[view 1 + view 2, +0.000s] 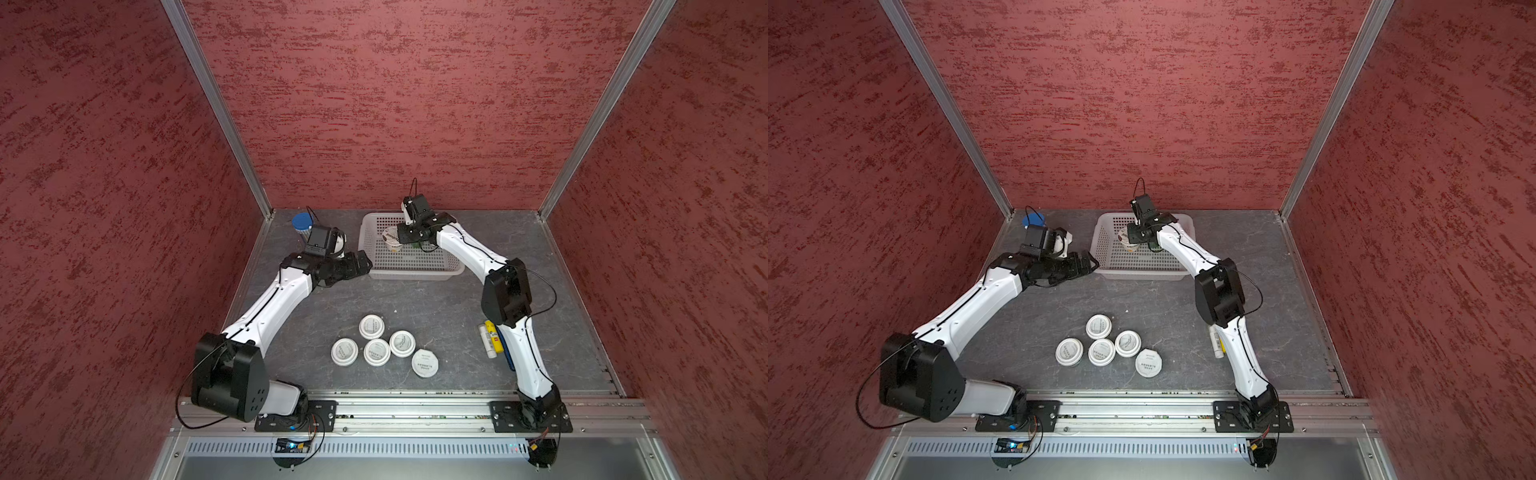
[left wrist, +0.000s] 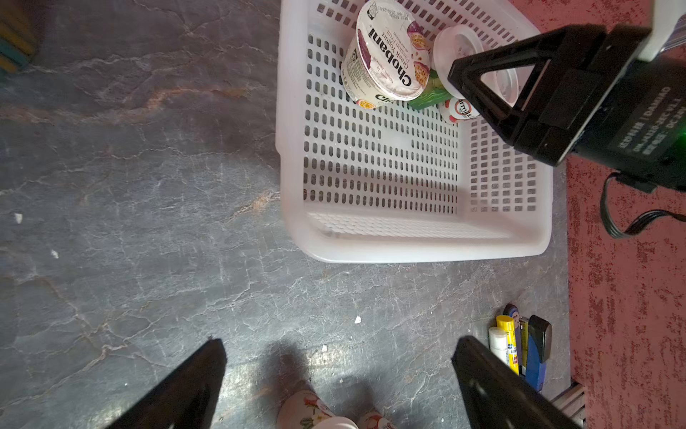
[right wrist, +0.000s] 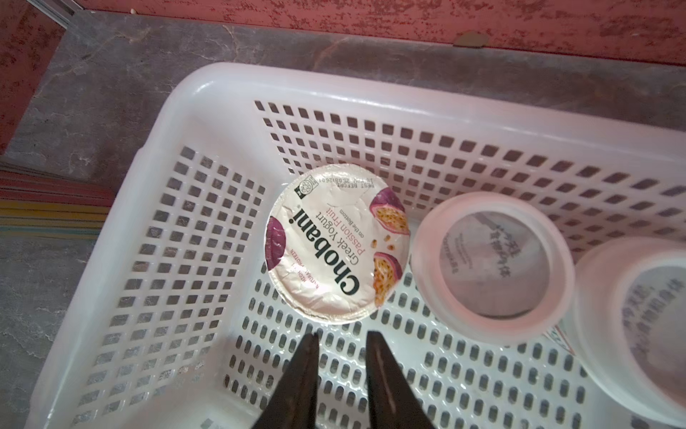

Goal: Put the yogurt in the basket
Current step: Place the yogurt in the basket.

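The basket (image 1: 415,275) (image 3: 297,80) stands at the back of the table. Inside it are the Chobani yogurt (image 3: 336,243) (image 2: 386,55) and two white-lidded cups (image 3: 493,265) (image 3: 638,330). My right gripper (image 3: 341,336) (image 1: 411,232) hangs over the basket floor beside the Chobani cup, its jaws a narrow gap apart with nothing between them. My left gripper (image 2: 341,345) (image 1: 365,264) hovers wide open just left of the basket. A flower-printed cup (image 2: 315,412) shows between the bases of its fingers. Several white-lidded yogurt cups (image 1: 377,352) stand grouped at the front centre.
A tall tube with a blue cap (image 1: 302,222) stands at the back left behind my left wrist. A glue stick (image 2: 505,341) and a blue stapler (image 2: 538,349) lie by the right arm (image 1: 490,338). Red walls close in three sides.
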Available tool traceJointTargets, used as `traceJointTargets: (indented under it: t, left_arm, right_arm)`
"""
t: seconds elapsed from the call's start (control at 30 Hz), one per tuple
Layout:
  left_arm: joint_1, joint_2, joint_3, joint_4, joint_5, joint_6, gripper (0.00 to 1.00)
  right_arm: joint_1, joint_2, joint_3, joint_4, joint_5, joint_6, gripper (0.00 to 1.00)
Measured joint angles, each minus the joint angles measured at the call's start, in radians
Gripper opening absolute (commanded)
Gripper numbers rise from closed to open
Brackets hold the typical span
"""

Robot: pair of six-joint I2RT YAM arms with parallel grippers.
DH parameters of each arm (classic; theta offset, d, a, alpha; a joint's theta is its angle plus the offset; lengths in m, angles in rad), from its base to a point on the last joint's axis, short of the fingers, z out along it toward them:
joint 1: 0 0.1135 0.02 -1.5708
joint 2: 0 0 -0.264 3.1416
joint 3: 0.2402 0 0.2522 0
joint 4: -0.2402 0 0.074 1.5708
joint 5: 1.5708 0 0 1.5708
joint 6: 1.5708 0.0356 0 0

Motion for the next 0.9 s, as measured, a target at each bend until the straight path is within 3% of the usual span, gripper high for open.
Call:
traceJointTargets:
  t: [0.37,0.5,0.9]
  left_arm:
    - [0.0,0.0,-0.001,-0.001,-0.027,0.0,0.99]
    - [-0.011,0.0,0.0,-0.008,-0.071,0.0,0.99]
    - [-0.115,-0.003,0.033,-0.053,-0.232,-0.009,1.0]
  right_arm:
    - [0.002,0.027,-0.008,0.018,-0.012,-0.001,0.3]
    - [0.007,-0.014,-0.077,0.021,-0.009,-0.013,0.33]
    - [0.085,-0.462,-0.527,0.106,0.008,-0.042,0.43]
